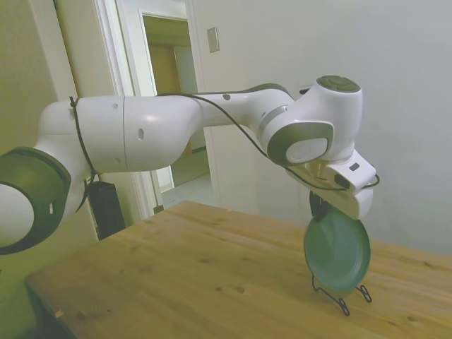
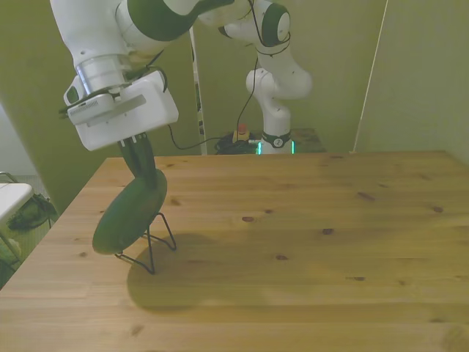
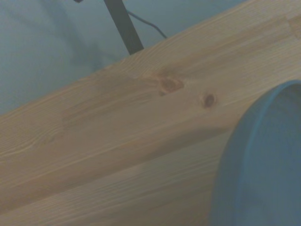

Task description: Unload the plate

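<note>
side view: tool [image 1: 319,206] pinches the top rim of the teal-green plate [image 1: 337,253], which stands tilted on edge. plate's lower edge sits at the black wire stand [image 1: 343,299] on the wooden table [image 1: 176,282].

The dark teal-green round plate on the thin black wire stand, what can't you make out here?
- Side view: the gripper fingertips hide behind the dark teal-green round plate, so the grip is unclear.
- Front view: the plate covers a small part of the thin black wire stand.
- Wrist view: the plate is blurred and cut off.
</note>
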Tool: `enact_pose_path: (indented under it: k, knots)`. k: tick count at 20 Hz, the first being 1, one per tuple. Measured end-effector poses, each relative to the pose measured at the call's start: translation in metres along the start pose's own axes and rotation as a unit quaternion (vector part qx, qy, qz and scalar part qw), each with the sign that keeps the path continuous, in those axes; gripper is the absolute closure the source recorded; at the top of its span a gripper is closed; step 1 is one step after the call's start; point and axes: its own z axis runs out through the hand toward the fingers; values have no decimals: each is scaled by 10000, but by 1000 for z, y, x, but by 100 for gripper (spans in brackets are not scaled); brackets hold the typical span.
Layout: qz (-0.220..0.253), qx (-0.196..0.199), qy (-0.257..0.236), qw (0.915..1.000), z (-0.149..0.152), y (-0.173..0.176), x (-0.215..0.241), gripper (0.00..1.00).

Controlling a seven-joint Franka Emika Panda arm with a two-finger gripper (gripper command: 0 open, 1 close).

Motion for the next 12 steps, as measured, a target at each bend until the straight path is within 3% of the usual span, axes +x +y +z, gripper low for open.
enact_pose_path:
  k: [5, 9, 12]
  knots:
    - [-202, -127, 314, 9992, -45, -19, -31, 100]
    - [-437, -289, 540, 9972, -75, -35, -89, 100]
    - [-486, -585, 609, 9952, -81, -45, -131, 100]
